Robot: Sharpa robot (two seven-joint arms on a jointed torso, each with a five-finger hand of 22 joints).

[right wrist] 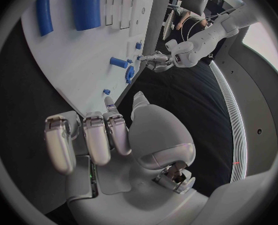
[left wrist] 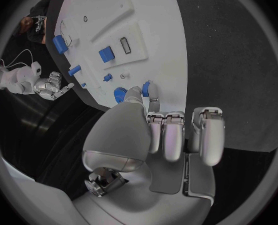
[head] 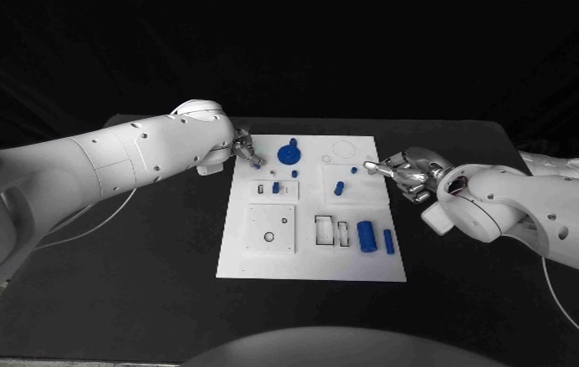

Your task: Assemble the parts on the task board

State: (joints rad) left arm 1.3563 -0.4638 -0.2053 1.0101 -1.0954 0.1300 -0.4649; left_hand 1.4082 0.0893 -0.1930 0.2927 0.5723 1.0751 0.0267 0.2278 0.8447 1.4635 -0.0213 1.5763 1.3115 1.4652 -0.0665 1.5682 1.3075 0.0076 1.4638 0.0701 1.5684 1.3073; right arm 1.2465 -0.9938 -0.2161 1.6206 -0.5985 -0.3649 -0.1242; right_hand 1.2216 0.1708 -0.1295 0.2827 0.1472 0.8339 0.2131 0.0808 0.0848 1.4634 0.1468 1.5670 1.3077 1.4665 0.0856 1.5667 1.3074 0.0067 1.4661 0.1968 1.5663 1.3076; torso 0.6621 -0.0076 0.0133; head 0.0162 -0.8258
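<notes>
The white task board (head: 314, 258) lies in the middle of the table. My left hand (head: 245, 154) hovers at the board's far left edge and pinches a small blue part (left wrist: 146, 89) between thumb and a finger, next to a round blue disc (head: 289, 153). My right hand (head: 404, 170) is at the board's far right edge with thumb and one finger stretched out and nothing between them. Its fingertip (right wrist: 109, 102) stops just short of a tiny blue peg (right wrist: 106, 91) standing on the board.
On the board lie a blue block (head: 275, 187), a short blue cylinder (head: 339, 188), a thick blue cylinder (head: 366, 236) and a blue bar (head: 388, 241). Two rectangular slots (head: 324, 229) sit beside them. Black table surrounds the board.
</notes>
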